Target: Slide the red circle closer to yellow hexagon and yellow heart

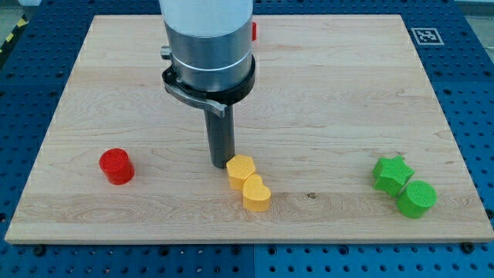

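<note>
Red circle (116, 166), the block the task is about, sits low on the view's left of the wooden board (324, 100), near the left edge and well apart from everything else. Going by bulk: the board fills most of the view, a pale rectangle resting on a blue perforated table (471, 93), with a black-and-white marker (425, 35) printed at its top right corner. Next comes the arm's grey and white body (207, 46), hanging over the upper middle of the board and hiding part of a small red object (254, 31) at the top edge; its shape cannot be made out. Below it the dark rod runs down to my tip (220, 164), which carries no jaws and holds nothing; it stands just beside the yellow hexagon (240, 170), on that block's left, though whether they touch I cannot tell. The yellow heart (256, 194) lies touching the hexagon on its lower right. At the view's lower right, near the right edge, a green star (392, 173) and a green circle (417, 198) sit touching each other. Bare wood stretches between the red circle and the yellow pair, and again between the yellow pair and the green pair, while the board's upper right quarter lies open too.
</note>
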`<state>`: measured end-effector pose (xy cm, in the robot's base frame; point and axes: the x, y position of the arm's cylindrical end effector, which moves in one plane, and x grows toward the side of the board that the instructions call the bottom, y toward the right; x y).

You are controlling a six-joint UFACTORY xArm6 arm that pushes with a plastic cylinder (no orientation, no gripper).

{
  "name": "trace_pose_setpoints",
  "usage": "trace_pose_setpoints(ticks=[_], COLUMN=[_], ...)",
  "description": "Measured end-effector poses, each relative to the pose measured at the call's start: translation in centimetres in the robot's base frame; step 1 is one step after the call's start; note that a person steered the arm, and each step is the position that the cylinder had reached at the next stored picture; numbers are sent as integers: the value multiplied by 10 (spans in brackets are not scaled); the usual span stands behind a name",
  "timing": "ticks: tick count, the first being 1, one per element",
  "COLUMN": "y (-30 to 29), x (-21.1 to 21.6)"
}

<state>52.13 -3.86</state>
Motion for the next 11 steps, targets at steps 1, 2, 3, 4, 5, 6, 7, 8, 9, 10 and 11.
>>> trace_pose_setpoints(ticks=[1,2,3,4,5,6,7,8,9,10,11], y=[0,0,-2,-32,-86,-143,-193,-196,-181,-147,-110], x=[6,6,-6,-54,-78,-66,-43,-4,12,13,19])
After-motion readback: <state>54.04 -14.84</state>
